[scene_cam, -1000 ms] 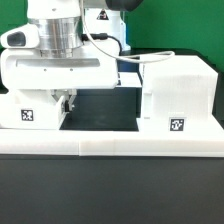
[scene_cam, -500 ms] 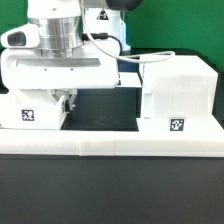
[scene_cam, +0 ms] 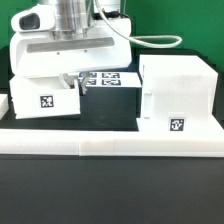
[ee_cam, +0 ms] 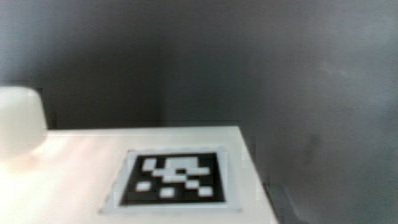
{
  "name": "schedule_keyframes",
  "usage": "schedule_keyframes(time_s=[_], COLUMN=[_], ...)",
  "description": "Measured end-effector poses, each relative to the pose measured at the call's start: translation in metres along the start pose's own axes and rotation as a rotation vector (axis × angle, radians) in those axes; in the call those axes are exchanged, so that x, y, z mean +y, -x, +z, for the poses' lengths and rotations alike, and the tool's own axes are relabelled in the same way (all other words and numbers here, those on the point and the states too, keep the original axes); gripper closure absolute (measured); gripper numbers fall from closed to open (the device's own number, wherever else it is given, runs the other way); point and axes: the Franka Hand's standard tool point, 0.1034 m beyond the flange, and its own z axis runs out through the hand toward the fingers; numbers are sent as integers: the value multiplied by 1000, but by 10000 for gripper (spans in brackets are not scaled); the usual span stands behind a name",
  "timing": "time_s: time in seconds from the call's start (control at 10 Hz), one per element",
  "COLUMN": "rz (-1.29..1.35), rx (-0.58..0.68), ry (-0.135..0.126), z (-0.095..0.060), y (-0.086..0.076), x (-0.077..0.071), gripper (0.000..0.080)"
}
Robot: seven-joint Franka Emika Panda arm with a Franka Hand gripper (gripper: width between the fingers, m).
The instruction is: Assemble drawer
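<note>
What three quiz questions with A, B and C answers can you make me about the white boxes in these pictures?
1. Where does the big box stand?
A) on the exterior view's right
B) on the exterior view's left
C) on top of the small tray

2. How many tags show on the big box's front?
A) three
B) none
C) one

3. How is the small tray sitting?
A) flat inside the big box
B) tilted, outside the big box
C) broken into pieces

Answers:
1 A, because the big box fills the exterior view's right side.
2 C, because only one black-and-white tag shows, low on its front.
3 B, because the tray's edges slant and dark table shows between it and the big box.
</note>
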Motion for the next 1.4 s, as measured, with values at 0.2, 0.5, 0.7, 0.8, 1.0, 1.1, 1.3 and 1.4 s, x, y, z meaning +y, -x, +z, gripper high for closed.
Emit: schedule_keyframes(time_s=[0.2, 0.5, 0.7, 0.8, 1.0, 1.1, 1.3, 1.4], rz=[-67, -384, -569, -621, -722, -765, -958, -1080], rx=[-5, -7, -20, -20, -26, -29, -52, -68], ry=[4, 36, 39, 39, 43, 43, 55, 65], z=[1, 6, 7, 7, 7, 7, 10, 12], y=[1, -1, -2, -2, -1, -1, -1, -4], x=[0, -15, -21, -22, -19, -17, -17, -19], gripper=[757, 757, 757, 757, 757, 757, 757, 757])
